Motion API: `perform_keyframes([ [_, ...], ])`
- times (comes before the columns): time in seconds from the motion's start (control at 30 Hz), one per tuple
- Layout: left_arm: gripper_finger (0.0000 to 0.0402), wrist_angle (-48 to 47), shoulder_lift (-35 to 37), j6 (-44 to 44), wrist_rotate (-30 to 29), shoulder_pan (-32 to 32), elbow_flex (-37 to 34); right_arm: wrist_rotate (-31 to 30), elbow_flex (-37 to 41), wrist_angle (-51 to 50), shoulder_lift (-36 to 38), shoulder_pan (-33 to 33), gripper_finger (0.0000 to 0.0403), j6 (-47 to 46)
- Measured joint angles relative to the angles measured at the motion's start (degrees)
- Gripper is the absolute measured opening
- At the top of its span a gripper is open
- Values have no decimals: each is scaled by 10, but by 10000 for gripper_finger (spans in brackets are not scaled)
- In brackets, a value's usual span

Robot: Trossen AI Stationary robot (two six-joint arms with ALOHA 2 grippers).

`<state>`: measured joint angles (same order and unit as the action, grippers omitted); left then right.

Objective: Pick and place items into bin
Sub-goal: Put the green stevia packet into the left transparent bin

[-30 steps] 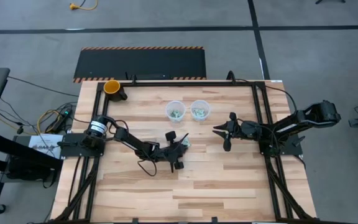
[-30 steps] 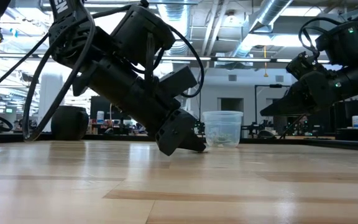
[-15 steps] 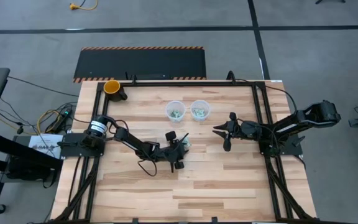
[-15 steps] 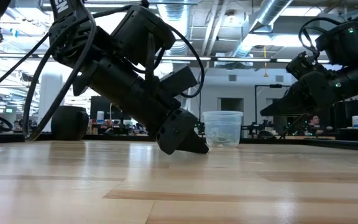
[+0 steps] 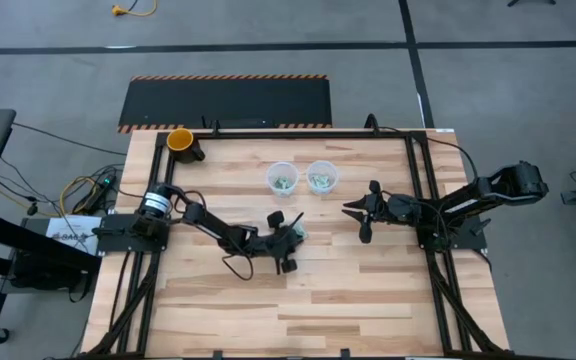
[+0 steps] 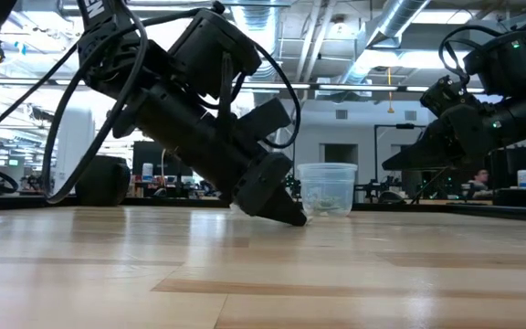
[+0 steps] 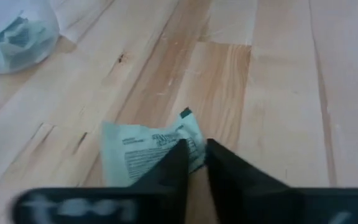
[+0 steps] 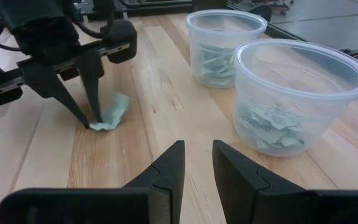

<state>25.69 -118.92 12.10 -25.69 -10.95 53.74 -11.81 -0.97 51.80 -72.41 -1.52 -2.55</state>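
While the left gripper (image 5: pixel 293 240) presses its tips down on the wooden table (image 5: pixel 348 300) near the middle, a pale green-and-white packet (image 7: pixel 148 149) lies flat right at those tips, its edge under the nearly closed fingers (image 8: pixel 92 93), which are drawn to a narrow gap; whether they truly pinch it cannot be told. Two clear cups (image 8: pixel 294 93) holding more packets stand close together. The right gripper (image 5: pixel 360 212) hovers beside the cups, its fingers narrowly apart
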Motion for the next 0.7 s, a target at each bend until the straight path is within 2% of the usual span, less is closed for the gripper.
perform_keyframes([
  [0.03, 27, 1, 0, -7, -1, -2, 0, 0, 0, 0, 0, 0, 75, 0],
  [0.1, 11, 8, -1, -17, -9, -6, -1, 0, 0, 0, 0, 0, 75, 0],
  [0.4, 0, 14, 13, -77, -66, -18, -5, 0, 0, 0, 0, 0, 75, 0],
  [0.7, 0, 19, 99, -162, -109, -18, -3, 0, 0, -1, 0, 0, 75, 0],
])
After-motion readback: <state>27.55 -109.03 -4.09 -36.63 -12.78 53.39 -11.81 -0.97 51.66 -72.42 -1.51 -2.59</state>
